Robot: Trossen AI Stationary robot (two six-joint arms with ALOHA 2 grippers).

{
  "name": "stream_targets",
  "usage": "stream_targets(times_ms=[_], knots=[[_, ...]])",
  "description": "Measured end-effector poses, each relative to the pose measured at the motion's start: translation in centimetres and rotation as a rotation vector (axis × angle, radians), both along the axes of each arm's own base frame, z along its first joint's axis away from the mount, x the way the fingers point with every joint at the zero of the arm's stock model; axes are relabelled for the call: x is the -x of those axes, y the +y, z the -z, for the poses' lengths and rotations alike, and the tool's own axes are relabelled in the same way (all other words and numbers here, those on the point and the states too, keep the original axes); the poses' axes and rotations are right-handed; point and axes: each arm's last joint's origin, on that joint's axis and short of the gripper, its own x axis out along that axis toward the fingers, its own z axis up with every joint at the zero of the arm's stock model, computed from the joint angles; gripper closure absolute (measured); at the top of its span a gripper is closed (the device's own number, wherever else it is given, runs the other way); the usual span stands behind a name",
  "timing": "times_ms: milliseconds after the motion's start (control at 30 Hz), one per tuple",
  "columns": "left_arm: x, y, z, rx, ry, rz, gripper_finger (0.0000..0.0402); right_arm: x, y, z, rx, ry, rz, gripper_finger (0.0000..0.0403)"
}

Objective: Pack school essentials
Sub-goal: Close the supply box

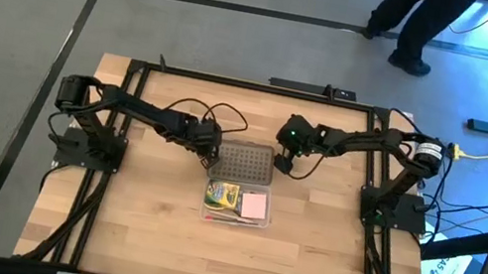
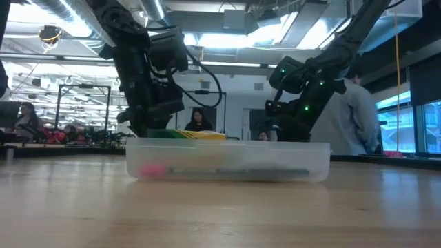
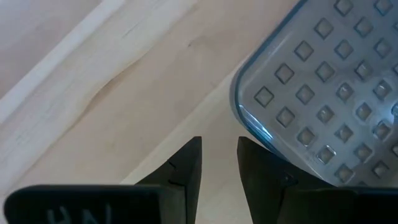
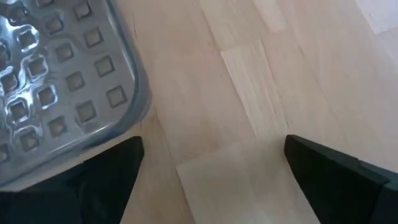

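Essentials (crayon box [image 1: 223, 194], pink pad [image 1: 255, 205], pencils) already sit in the clear case [image 1: 233, 220], so next is the dotted lid [image 1: 243, 162]: I'd grab both short ends level & lift evenly. My left gripper [image 3: 219, 163] is low at the lid's left corner, fingers nearly together w/ nothing between; right gripper [image 4: 211, 171] is at the right edge, spread wide, empty.

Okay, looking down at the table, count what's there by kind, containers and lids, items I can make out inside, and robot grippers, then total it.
Clear cases: 1, clear case
Dotted lids: 1, dotted lid, lying beside the case
Crayon boxes: 1, crayon box, in the case
Pink pads: 1, pink pad, in the case
Grippers: 2, left gripper, right gripper
Total: 6, plus the pencils in the case
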Motion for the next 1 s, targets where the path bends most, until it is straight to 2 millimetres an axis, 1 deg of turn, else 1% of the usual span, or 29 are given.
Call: stream_targets(times_ms=[133, 300, 467, 900, 1000], knots=[[-0.1, -0.1, 0.0, -0.004, -0.001, 0.018, 0.0305, -0.1, 0.0, -0.1, 0.006, -0.013, -0.021, 0.0006], [-0.1, -0.1, 0.0, -0.007, 0.005, 0.031, 0.0305, -0.3, 0.2, -0.1, -0.027, -0.044, -0.089, 0.0006], [-0.1, -0.2, 0.0, -0.008, 0.005, 0.033, 0.0305, -0.3, 0.2, -0.2, -0.034, -0.051, -0.108, 0.0006], [-0.2, -1.5, -0.4, -0.025, 0.005, 0.097, 0.0305, -0.4, 0.3, -0.2, 0.015, -0.054, -0.181, 0.0006], [-0.2, -1.8, -0.5, -0.060, 0.018, 0.101, 0.0305, -0.6, 0.4, -0.3, 0.035, -0.058, -0.212, 0.0006]])
